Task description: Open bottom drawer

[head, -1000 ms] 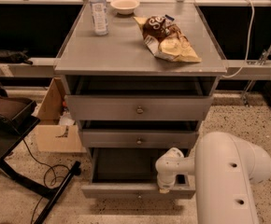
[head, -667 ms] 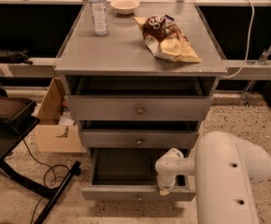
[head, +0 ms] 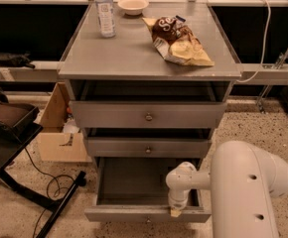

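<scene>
The bottom drawer [head: 129, 214] sits at the very foot of the bench [head: 134, 58]. It sticks way out in front of the two drawers above it, so you can look straight down into its plain grey tray, which has nothing in it as far as I can see.

The pincer [head: 176, 210] is right at the drawer's front panel, a bit right of centre. It points down, and its tan tip sits on or against the panel's top edge. Honestly I can't tell how far open the pincer is or whether it has hold of the panel, since the wrist blocks that. The fat white arm [head: 248, 187] comes in from the drawer's right side.

Directly above the bottom drawer is the middle drawer [head: 147, 148], out just a crack. Above that is the top drawer [head: 147, 115], which is open clearly wider.

Further up, on the bench top, there's a water bottle [head: 105, 11] over the drawer's left side and a small bowl [head: 133, 5] at the back. A crumpled snack bag [head: 180, 42] is over to the right.

Left of the drawer, on the floor, there's a cardboard box [head: 59, 133] and a black cable [head: 47, 185].
</scene>
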You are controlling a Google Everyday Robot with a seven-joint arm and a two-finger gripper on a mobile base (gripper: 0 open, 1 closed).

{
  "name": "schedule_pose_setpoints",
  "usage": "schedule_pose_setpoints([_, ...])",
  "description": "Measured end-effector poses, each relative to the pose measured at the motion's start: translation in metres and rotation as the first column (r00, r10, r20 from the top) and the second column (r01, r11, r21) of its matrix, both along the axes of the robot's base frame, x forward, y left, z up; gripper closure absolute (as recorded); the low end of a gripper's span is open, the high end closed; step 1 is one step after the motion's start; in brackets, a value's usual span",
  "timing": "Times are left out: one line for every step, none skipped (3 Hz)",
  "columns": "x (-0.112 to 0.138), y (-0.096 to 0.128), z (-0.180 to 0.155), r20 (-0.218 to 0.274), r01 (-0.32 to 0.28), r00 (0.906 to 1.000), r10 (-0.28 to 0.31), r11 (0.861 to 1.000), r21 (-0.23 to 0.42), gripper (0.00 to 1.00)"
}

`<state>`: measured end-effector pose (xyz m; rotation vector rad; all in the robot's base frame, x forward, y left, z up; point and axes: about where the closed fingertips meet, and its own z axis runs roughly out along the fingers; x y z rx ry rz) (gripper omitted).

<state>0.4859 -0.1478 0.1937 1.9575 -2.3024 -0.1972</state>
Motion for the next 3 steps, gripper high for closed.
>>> schedule_pose_setpoints([-0.027, -0.001, -0.001, -0.067, 0.031, 0.9973, -0.032, 0.999, -0.008, 1.0])
schedule_pose_setpoints([-0.03, -0.001, -0.001, -0.072, 0.034, 0.9968, -0.035, 0.999, -0.008, 1.0])
schedule_pose_setpoints([-0.058, -0.003, -0.003, -0.135, 0.066, 0.9886, -0.067, 0.998, -0.013, 1.0])
